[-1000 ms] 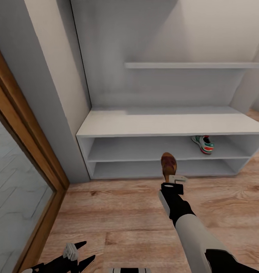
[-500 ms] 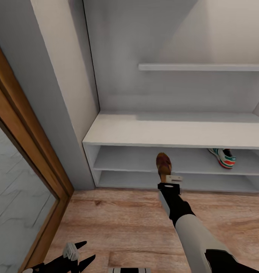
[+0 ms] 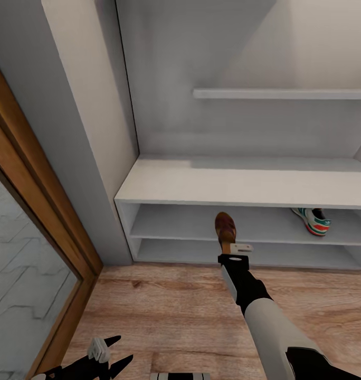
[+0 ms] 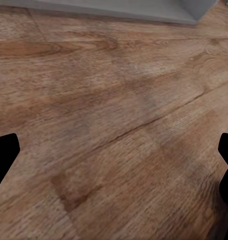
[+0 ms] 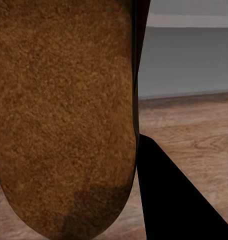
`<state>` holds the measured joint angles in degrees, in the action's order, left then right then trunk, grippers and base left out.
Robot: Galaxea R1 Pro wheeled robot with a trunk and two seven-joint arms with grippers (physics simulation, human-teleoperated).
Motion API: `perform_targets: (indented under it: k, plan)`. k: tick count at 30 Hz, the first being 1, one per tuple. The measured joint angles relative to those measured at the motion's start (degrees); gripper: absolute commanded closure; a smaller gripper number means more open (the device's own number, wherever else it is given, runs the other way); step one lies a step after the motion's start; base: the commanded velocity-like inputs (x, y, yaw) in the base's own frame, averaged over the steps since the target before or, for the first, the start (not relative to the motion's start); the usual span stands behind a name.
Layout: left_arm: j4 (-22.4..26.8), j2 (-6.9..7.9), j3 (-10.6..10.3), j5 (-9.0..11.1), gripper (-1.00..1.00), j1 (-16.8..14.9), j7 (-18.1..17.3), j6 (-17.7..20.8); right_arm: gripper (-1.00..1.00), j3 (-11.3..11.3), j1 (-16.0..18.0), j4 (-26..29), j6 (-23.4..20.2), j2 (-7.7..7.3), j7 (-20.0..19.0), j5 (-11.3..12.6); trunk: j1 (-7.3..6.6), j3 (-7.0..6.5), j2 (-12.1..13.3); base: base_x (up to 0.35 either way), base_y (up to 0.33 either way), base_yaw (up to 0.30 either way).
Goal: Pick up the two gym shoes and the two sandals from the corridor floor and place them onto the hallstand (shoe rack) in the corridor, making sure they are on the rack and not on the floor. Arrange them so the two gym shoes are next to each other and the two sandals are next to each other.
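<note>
The right gripper (image 3: 235, 248) clamps a brown leather sandal (image 3: 225, 229) by its heel, toe pointing ahead into the pale grey-white hallstand (image 3: 244, 186); the left gripper (image 3: 113, 352) hangs open.

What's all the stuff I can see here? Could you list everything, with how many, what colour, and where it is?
sandal: one, brown, held in the right gripper in front of the rack's upper tier; its brown sole faces the right wrist camera.
gym shoe: one, white with green stripes and a red-orange patch, on the upper tier at the right.
hallstand: one, pale grey-white, low bench with two open tiers below, against the wall.
wall shelf: one, grey-white, above the bench.
corridor floor: light brown wood planks, in front of the rack.
door frame: one, brown wood, at the left.
right gripper: one, black, shut on the sandal.
left gripper: one, black, open, low over the floor.
</note>
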<state>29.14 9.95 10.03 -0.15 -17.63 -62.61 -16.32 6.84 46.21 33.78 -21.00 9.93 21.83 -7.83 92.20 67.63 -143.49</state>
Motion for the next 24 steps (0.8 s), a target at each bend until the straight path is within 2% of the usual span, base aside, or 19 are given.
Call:
perform_targets:
  k: [24]
  plan:
    - [0.0,0.08,0.1,0.0,-1.0,0.0,0.1,0.0,1.0,0.1,0.0,0.4,0.0,0.0,-0.1,0.1,0.0,0.0,0.0,0.0,0.0,0.0]
